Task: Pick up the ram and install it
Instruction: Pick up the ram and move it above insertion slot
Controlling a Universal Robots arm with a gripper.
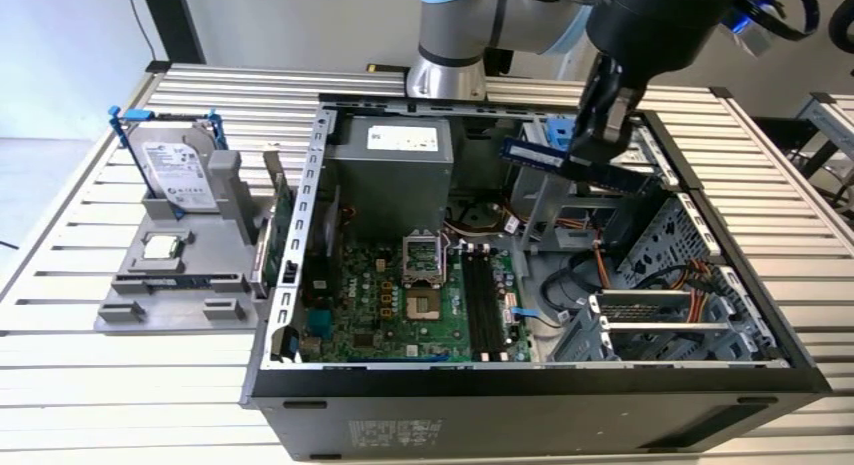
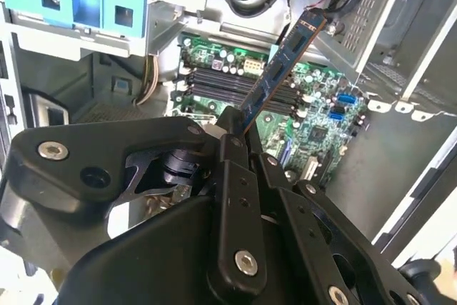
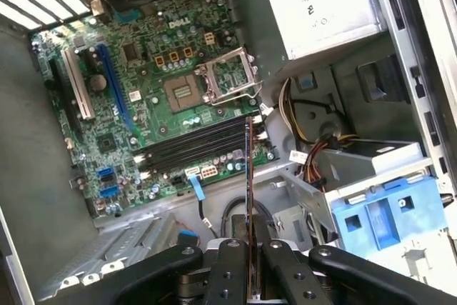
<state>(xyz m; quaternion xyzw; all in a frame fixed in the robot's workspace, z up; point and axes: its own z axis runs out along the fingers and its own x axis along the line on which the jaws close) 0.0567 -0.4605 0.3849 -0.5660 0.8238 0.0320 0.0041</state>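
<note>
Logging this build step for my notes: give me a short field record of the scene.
pincer: shut on the ram, above the open case
ram: in the air, tilted, not seated
memory slots: on the motherboard, look empty
hard drive: upright in grey stand, exterior view's left
processor: flat on that stand

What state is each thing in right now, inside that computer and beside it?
gripper, shut on the ram.
ram, held tilted above the case, not seated.
computer case, side open.
memory slots, empty.
processor socket, frame flipped up.
hard drive, upright in the grey holder.
processor chip, flat on that holder.
</note>
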